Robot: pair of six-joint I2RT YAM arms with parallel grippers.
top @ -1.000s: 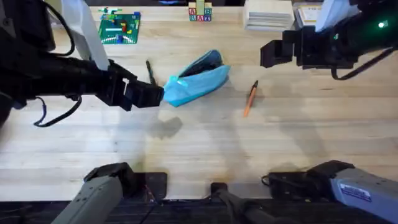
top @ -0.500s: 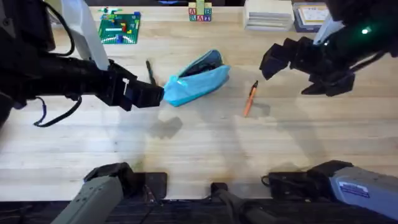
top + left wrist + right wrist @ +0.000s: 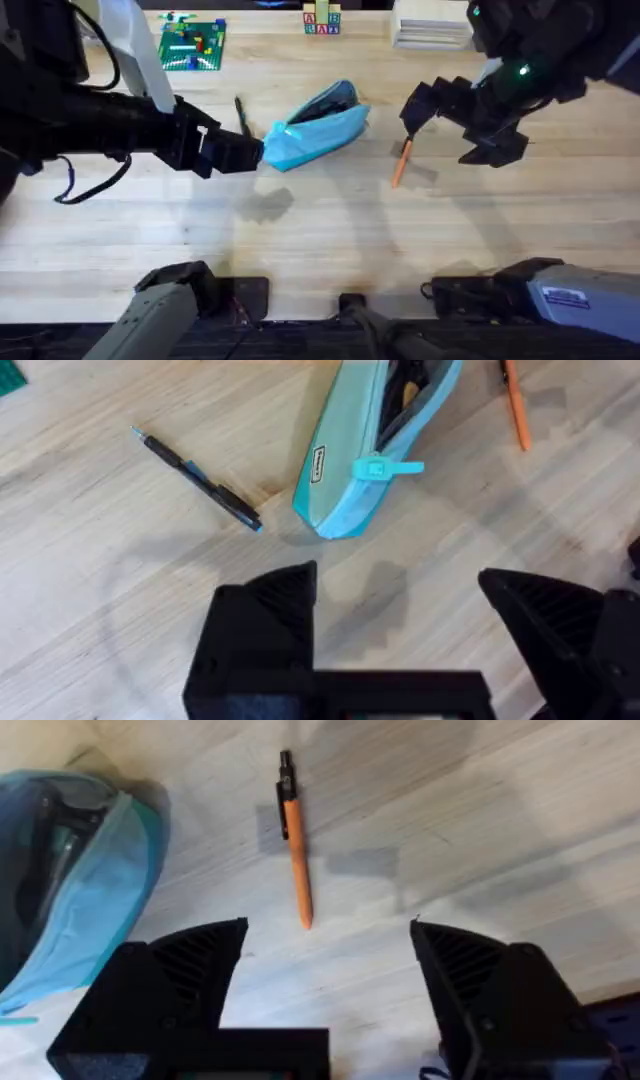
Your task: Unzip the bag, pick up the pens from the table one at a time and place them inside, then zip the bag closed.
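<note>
The light blue bag (image 3: 315, 128) lies slantwise at the table's middle, its zipper open on a dark inside (image 3: 405, 395), the zipper pull (image 3: 385, 468) sticking out. A thin black pen (image 3: 241, 115) lies just left of it on the table (image 3: 320, 230). The orange pen (image 3: 402, 160) lies to its right. My left gripper (image 3: 248, 152) hovers open at the bag's near-left end, with nothing between its fingers (image 3: 270, 600). My right gripper (image 3: 415, 105) hangs open over the orange pen (image 3: 295, 855), its jaws spread wide on either side of it.
At the table's far edge stand a green brick baseplate (image 3: 192, 45), small letter blocks (image 3: 322, 20) and a white stack (image 3: 432, 25). The front half of the wooden table is bare planks.
My right arm has swung left and downward from the far right, bringing its open gripper over the orange pen. The left arm, the bag and both pens have stayed put.
</note>
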